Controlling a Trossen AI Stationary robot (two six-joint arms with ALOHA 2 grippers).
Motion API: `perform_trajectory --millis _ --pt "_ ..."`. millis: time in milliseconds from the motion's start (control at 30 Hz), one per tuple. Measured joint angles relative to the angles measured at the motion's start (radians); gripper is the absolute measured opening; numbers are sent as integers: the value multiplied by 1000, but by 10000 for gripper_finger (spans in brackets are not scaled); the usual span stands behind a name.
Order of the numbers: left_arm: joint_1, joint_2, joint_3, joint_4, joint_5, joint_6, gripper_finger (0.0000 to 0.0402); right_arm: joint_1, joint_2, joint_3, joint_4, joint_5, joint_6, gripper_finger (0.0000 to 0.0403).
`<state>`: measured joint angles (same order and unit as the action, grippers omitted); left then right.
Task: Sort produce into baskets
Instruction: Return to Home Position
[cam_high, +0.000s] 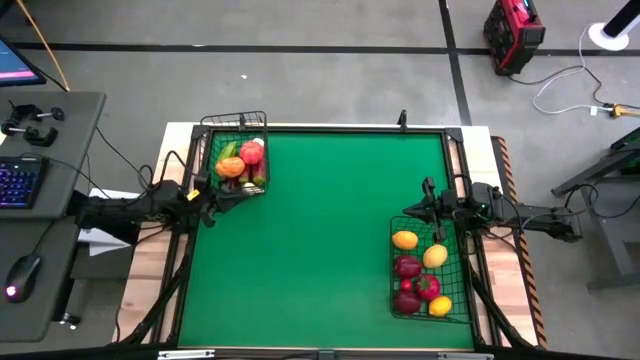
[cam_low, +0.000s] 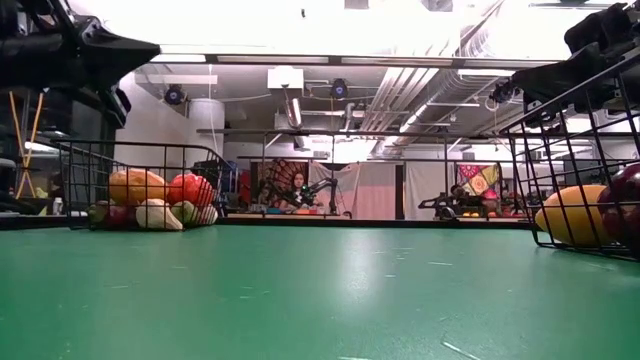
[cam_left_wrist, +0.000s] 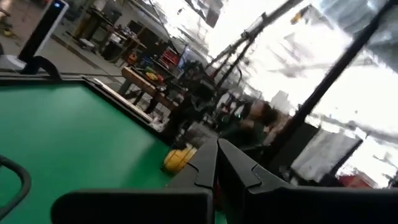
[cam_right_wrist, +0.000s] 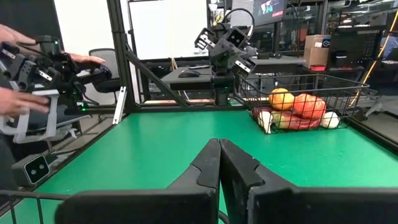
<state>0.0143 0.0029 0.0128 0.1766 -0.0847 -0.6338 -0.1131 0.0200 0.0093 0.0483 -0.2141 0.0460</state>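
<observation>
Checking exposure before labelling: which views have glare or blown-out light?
Left wrist view: white glare washes out the background beyond the left pincer. Low view: ceiling lights blow out the top, with sheen on the mat. High view: even light.

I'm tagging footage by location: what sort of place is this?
Probably a robotics lab or workshop: the left arm and right arm flank a green table, a keyboard sits on a desk alongside, and bare ceiling ducts run over the open room behind.
</observation>
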Motion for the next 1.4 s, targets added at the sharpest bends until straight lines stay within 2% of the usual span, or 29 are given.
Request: perform_trajectory --millis 200,400,733,1400 --pt "-2 0 0 -123 80 302 0 0 0 0 0 0 -1 0" --pt "1 0 0 -157 126 465 0 0 0 0 0 -1 -1 0" --pt "27 1 0 -158 124 392 0 0 0 0 -1 -1 -1 0" --pt "27 4 0 -158 122 392 0 0 0 0 -2 -1 -1 0"
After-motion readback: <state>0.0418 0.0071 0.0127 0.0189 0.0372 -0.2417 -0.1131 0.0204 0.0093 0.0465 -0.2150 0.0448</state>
